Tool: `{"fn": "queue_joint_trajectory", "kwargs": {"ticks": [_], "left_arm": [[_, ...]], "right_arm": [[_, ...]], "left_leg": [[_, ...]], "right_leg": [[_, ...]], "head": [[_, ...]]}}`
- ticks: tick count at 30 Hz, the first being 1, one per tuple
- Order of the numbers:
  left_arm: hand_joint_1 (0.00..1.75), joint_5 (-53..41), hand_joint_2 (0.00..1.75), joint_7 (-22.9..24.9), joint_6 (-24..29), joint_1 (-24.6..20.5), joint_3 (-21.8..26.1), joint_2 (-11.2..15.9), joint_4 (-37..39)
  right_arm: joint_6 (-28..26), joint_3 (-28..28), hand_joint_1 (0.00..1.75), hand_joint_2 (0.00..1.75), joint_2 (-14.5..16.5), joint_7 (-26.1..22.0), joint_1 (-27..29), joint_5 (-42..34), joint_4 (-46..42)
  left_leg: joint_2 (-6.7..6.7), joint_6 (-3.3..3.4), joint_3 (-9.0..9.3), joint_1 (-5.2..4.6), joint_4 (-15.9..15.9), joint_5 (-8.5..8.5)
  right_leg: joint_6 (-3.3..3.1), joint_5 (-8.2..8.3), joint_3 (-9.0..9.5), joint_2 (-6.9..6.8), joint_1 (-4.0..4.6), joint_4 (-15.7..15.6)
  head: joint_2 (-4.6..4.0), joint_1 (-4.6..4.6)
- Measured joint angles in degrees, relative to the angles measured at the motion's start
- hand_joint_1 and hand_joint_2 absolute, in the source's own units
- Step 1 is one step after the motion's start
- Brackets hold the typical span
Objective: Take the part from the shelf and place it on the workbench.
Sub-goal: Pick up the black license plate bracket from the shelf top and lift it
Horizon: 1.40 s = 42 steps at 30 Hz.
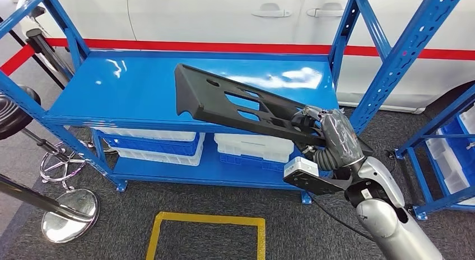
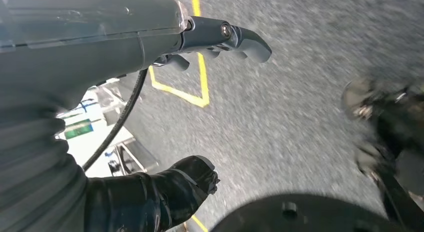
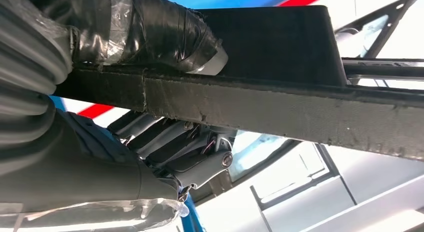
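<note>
Above the shelf [image 1: 140, 92], right hand [image 1: 327, 134] grips part [image 1: 235, 103]

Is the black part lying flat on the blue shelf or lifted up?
Lifted and tilted. The right hand grips one end of the black part; its far end hangs above the blue shelf.

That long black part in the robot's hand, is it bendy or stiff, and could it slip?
The black part juts out over the blue shelf without visibly sagging, held at one end by the right hand, so probably stiff and fairly light. Its cut-outs suggest moulded plastic. With so much overhang, it might twist in the grip.
</note>
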Motion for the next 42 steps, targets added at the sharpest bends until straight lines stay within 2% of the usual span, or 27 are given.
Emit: {"fn": "queue_joint_trajectory", "kwargs": {"ticks": [1, 3, 5, 6, 8, 9, 10, 13, 14, 15, 16, 18, 20, 21, 23, 25, 28, 29, 30, 31, 32, 34, 36, 37, 39, 40, 42], "left_arm": [[0.0, 0.0, 1.75, 0.0, 0.0, 0.0, 0.0, 0.0, 0.0], [0.0, 0.0, 1.75, -0.1, -0.1, 0.0, 0.0, 0.1, 0.0], [0.0, 0.1, 1.75, -0.3, -0.2, 0.0, 0.0, 0.2, 0.0], [0.0, 0.1, 1.75, -0.3, -0.2, 0.1, 0.0, 0.3, 0.0], [0.0, 0.2, 1.75, -0.5, -0.4, 0.0, 0.0, 0.3, 0.1], [0.0, 0.2, 1.75, -0.5, -0.4, -0.1, -0.1, 0.3, 0.1], [0.0, 0.2, 1.75, -0.6, -0.4, -0.2, -0.1, 0.3, 0.1], [0.0, 0.4, 1.75, -0.7, -0.5, -0.2, -0.2, 0.3, 0.1], [0.0, 0.4, 1.75, -0.7, -0.5, -0.1, -0.2, 0.3, 0.1], [0.0, 0.4, 1.75, -0.7, -0.5, -0.1, -0.3, 0.3, 0.1], [0.0, 0.4, 1.75, -0.8, -0.5, -0.1, -0.3, 0.3, 0.1], [0.0, 0.5, 1.75, -0.8, -0.5, -0.1, -0.3, 0.3, 0.1], [0.0, 0.5, 1.75, -0.8, -0.6, -0.1, -0.3, 0.3, 0.1], [0.0, 0.5, 1.75, -0.8, -0.6, -0.1, -0.4, 0.3, 0.2], [0.0, 0.6, 1.75, -0.9, -0.6, -0.2, -0.4, 0.3, 0.2], [0.0, 0.6, 1.75, -0.9, -0.7, -0.3, -0.4, 0.3, 0.3], [0.0, 0.7, 1.75, -0.9, -0.8, 0.0, -0.4, 0.3, 0.4], [0.0, 0.7, 1.75, -0.9, -0.8, 0.0, -0.4, 0.3, 0.4], [0.0, 0.7, 1.75, -0.9, -0.8, 0.0, -0.4, 0.4, 0.4], [0.0, 0.7, 1.75, -0.9, -0.8, 0.0, -0.4, 0.4, 0.4], [0.0, 0.7, 1.75, -0.9, -0.9, 0.0, -0.4, 0.5, 0.5], [0.0, 0.7, 1.75, -1.0, -0.9, 0.0, -0.4, 0.7, 0.5], [0.0, 0.7, 1.75, -1.2, -1.0, 0.0, -0.4, 1.0, 0.6], [0.0, 0.7, 1.75, -1.2, -1.1, 0.0, -0.5, 1.1, 0.7], [0.0, 0.7, 1.75, -1.3, -1.1, -0.2, -0.5, 1.1, 0.7], [0.0, 0.7, 1.75, -1.3, -1.1, -0.4, -0.6, 1.1, 0.7], [0.0, 0.7, 1.75, -1.4, -1.2, -0.4, -0.8, 1.1, 0.7]], "right_arm": [[0.0, 0.0, 1.75, 1.75, 0.0, 0.0, 0.0, -0.1, 0.0], [0.1, 0.0, 1.75, 1.75, 0.0, 0.0, 0.0, -0.2, 0.0], [0.1, 0.0, 1.75, 1.75, 0.0, 0.0, -0.1, -0.3, -0.2], [0.2, -0.1, 1.75, 1.75, 0.0, 0.0, -0.2, -0.4, -0.2], [0.4, -0.1, 1.75, 1.75, 0.0, 0.1, -0.3, -0.6, -0.3], [0.5, -0.2, 1.75, 1.75, -0.1, 0.1, -0.4, -0.8, -0.3], [0.7, -0.3, 1.75, 1.75, -0.2, 0.2, -0.5, -1.0, -0.3], [1.2, -0.4, 1.75, 1.75, -0.3, 0.4, -1.1, -1.4, -0.2], [1.3, -0.5, 1.75, 1.75, -0.3, 0.5, -1.2, -1.5, -0.2], [1.4, -0.5, 1.75, 1.75, -0.3, 0.6, -1.3, -1.6, -0.2], [1.4, -0.5, 1.75, 1.75, -0.3, 0.6, -1.3, -1.6, -0.1], [1.5, -0.6, 1.75, 1.75, -0.3, 0.7, -1.3, -1.8, -0.1], [1.6, -0.6, 1.75, 1.75, -0.3, 0.8, -1.5, -1.9, -0.1], [1.6, -0.6, 1.75, 1.75, -0.3, 0.8, -1.6, -1.9, -0.1], [1.6, -0.6, 1.75, 1.75, -0.3, 0.8, -1.6, -1.9, -0.1], [1.7, -0.6, 1.75, 1.75, -0.3, 0.9, -1.7, -2.0, -0.1], [2.1, -0.6, 1.75, 1.75, -0.1, 1.2, -1.9, -2.0, -0.1], [2.2, -0.6, 1.75, 1.75, 0.0, 1.2, -2.0, -2.0, -0.1], [2.3, -0.6, 1.75, 1.75, 0.0, 1.3, -2.0, -2.1, -0.1], [2.3, -0.6, 1.75, 1.75, 0.0, 1.3, -2.0, -2.1, -0.1], [2.4, -0.6, 1.75, 1.75, 0.0, 1.4, -2.0, -2.2, -0.1], [2.5, -0.6, 1.75, 1.75, 0.1, 1.4, -2.2, -2.4, -0.1], [2.6, -0.6, 1.75, 1.75, 0.2, 1.5, -2.5, -2.5, -0.1], [2.7, -0.6, 1.75, 1.75, 0.3, 1.5, -2.6, -2.5, 0.0], [2.8, -0.6, 1.75, 1.75, 0.3, 1.6, -2.6, -2.6, 0.0], [2.8, -0.6, 1.75, 1.75, 0.3, 1.6, -2.7, -2.6, 0.0], [3.0, -0.6, 1.75, 1.75, 0.3, 1.7, -3.0, -2.7, 0.2]], "left_leg": [[-0.16, 0.2, 1.53, -0.01, -0.8, 1.11], [-1.92, 1.1, 7.2, -0.12, -7.7, 3.43], [-4.39, 1.8, 12.15, -0.29, -15.1, 3.65], [-5.06, 1.95, 13.17, -0.45, -17.0, 3.42], [-4.17, 2.16, 13.16, -0.53, -17.9, 4.42], [-3.36, 2.51, 13.0, -0.47, -18.4, 5.12], [-2.49, 2.94, 12.63, -0.36, -18.8, 5.9], [0.2, 3.59, 10.52, -0.43, -19.0, 7.85], [1.09, 3.51, 9.59, -0.46, -18.7, 8.42], [1.98, 3.41, 8.54, -0.48, -18.4, 8.96], [2.8, 3.27, 7.45, -0.47, -18.0, 9.44], [4.21, 2.85, 5.46, -0.46, -17.0, 10.15], [5.23, 2.24, 4.23, -0.58, -16.0, 10.68], [5.7, 1.89, 4.01, -0.65, -15.7, 11.01], [6.54, 1.1, 3.91, -0.59, -15.8, 11.75], [4.98, 0.26, 3.3, -0.34, -14.8, 10.22], [0.54, -0.21, 1.04, -0.22, -6.3, 1.84], [0.05, -0.1, 0.55, -0.28, -2.8, -0.07], [-0.12, 0.11, 0.7, -0.35, -0.6, -0.63], [-0.21, 0.4, 1.71, -0.43, -0.4, 0.02], [-0.49, 0.82, 3.81, -0.55, -2.4, 1.45], [-2.73, 2.07, 9.93, -0.78, -10.7, 3.23], [-4.95, 2.69, 13.84, -1.01, -17.0, 3.35], [-5.18, 2.76, 14.25, -1.13, -18.1, 3.31], [-3.84, 2.88, 13.78, -1.15, -18.9, 4.77], [-2.98, 3.11, 13.51, -1.06, -19.3, 5.55], [-1.15, 3.57, 12.44, -0.89, -19.9, 7.09]], "right_leg": [[0.1, 0.65, -0.91, 0.45, 0.05, 0.1], [0.42, 1.92, -2.42, 1.45, 0.05, 0.2], [1.01, 3.12, -3.22, 2.29, -0.04, 0.0], [1.42, 3.73, -3.36, 2.75, -0.22, -0.2], [2.34, 4.92, -3.41, 3.67, -0.42, -0.9], [2.63, 4.59, -3.71, 3.33, -0.36, -0.7], [2.77, 3.16, -4.26, 2.39, -0.23, 0.5], [2.92, -5.01, -6.81, -1.11, -0.08, 9.5], [3.1, -6.31, -7.22, -1.54, -0.12, 12.7], [3.31, -6.15, -6.99, -1.78, -0.21, 14.8], [3.49, -4.79, -5.88, -2.02, -0.32, 15.1], [3.71, -2.36, -1.0, -3.36, -0.52, 10.4], [3.39, -3.61, 4.26, -5.39, -0.06, 3.0], [2.98, -4.57, 5.46, -5.89, 0.23, 0.7], [1.77, -4.35, 5.17, -5.27, 0.5, -0.4], [0.66, -3.04, 4.04, -4.37, 0.35, -0.7], [-0.28, -0.69, 1.51, -2.65, 0.4, -0.7], [-0.34, 0.09, 0.56, -1.91, 0.53, -0.7], [-0.35, 0.86, -0.4, -1.15, 0.67, -0.6], [-0.31, 1.58, -1.33, -0.44, 0.77, -0.5], [-0.24, 2.27, -2.2, 0.28, 0.86, -0.4], [0.0, 3.6, -3.54, 1.56, 0.95, -0.4], [0.61, 4.93, -4.1, 2.63, 0.67, -0.8], [1.06, 5.66, -4.2, 3.2, 0.5, -1.2], [1.86, 6.7, -4.43, 3.84, 0.35, -1.9], [2.07, 5.93, -4.85, 3.18, 0.46, -1.5], [2.28, 0.73, -6.28, 0.31, 0.46, 2.6]], "head": [[0.0, -0.01], [0.0, 0.01], [0.0, 0.01], [0.0, 0.02], [0.0, 0.02], [0.0, 0.04], [0.0, 0.09], [0.0, 0.22], [0.0, 0.22], [0.01, 0.22], [0.01, 0.22], [0.01, 0.21], [0.01, 0.2], [0.01, 0.24], [0.01, 0.32], [0.01, 0.39], [0.0, 0.33], [0.0, 0.31], [0.01, 0.31], [0.01, 0.31], [0.01, 0.3], [0.0, 0.31], [0.0, 0.32], [0.01, 0.31], [0.0, 0.31], [0.01, 0.37], [0.01, 0.49]]}}
